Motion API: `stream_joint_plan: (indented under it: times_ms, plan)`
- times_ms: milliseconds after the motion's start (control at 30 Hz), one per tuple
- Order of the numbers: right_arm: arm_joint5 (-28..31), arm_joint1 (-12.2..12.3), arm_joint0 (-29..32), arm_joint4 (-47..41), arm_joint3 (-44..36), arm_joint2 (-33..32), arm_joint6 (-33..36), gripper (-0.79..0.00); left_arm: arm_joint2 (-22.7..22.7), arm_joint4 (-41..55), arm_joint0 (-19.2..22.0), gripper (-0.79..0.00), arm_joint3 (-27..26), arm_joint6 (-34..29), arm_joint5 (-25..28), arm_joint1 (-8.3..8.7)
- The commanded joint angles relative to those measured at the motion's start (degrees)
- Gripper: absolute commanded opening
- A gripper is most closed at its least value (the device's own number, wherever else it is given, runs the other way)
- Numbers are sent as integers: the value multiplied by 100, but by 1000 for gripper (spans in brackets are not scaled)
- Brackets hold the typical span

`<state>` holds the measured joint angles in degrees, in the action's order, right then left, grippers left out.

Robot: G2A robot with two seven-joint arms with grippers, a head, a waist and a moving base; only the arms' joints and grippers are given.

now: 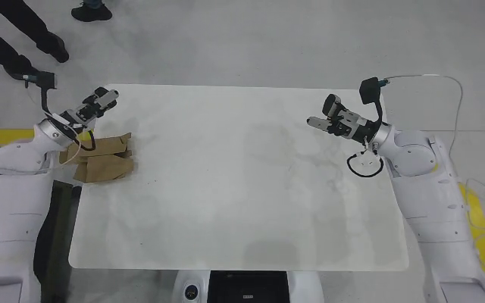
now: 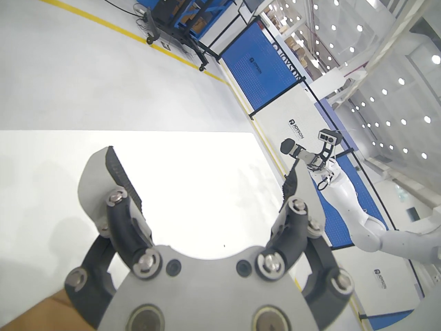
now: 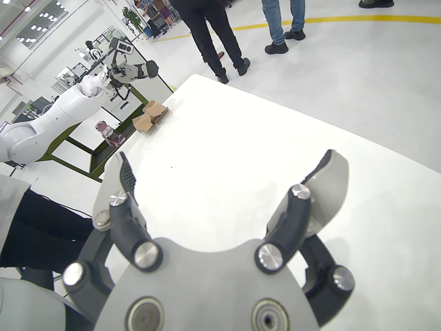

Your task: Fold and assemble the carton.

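Observation:
A brown cardboard carton (image 1: 102, 157) lies crumpled and partly folded at the left edge of the white table (image 1: 235, 189). It appears far off across the table as the carton (image 3: 150, 116) in the right wrist view. My left gripper (image 1: 106, 97) hovers open high above and behind the carton, holding nothing; its open fingers (image 2: 113, 170) frame bare tabletop, with a corner of the carton (image 2: 41, 315) under the wrist. My right gripper (image 1: 317, 121) is open and empty over the table's right side, far from the carton; its fingers (image 3: 122, 170) are spread wide.
The table's far left corner is close to the left gripper. A dark bin (image 1: 53, 235) stands beside the table's left edge. People's legs (image 3: 206, 22) stand on the floor beyond the far edge. A yellow floor line (image 3: 344, 20) curves behind.

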<state>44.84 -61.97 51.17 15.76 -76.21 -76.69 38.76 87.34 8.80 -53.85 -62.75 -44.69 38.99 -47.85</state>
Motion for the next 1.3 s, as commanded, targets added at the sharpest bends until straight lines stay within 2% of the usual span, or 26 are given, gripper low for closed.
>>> stream_joint_plan:
  times_ms: [0,200,333,667,967,1267]
  plan:
    - [0,0,0,0,0,0,0,0,214,130,-197,0,2,-139,-107,54]
    - [0,0,0,0,0,0,0,0,877,596,-817,0,-152,-381,-513,187]
    - [0,0,0,0,0,0,0,0,1259,904,-1213,0,-255,-324,-794,233]
    - [0,0,0,0,0,0,0,0,1873,1506,-1954,0,-249,464,-1540,223]
    - [0,0,0,0,0,0,0,0,2259,1328,-2463,0,-83,1187,-1860,206]
    - [0,0,0,0,0,0,0,0,2262,1047,-2724,0,93,1779,-2221,141]
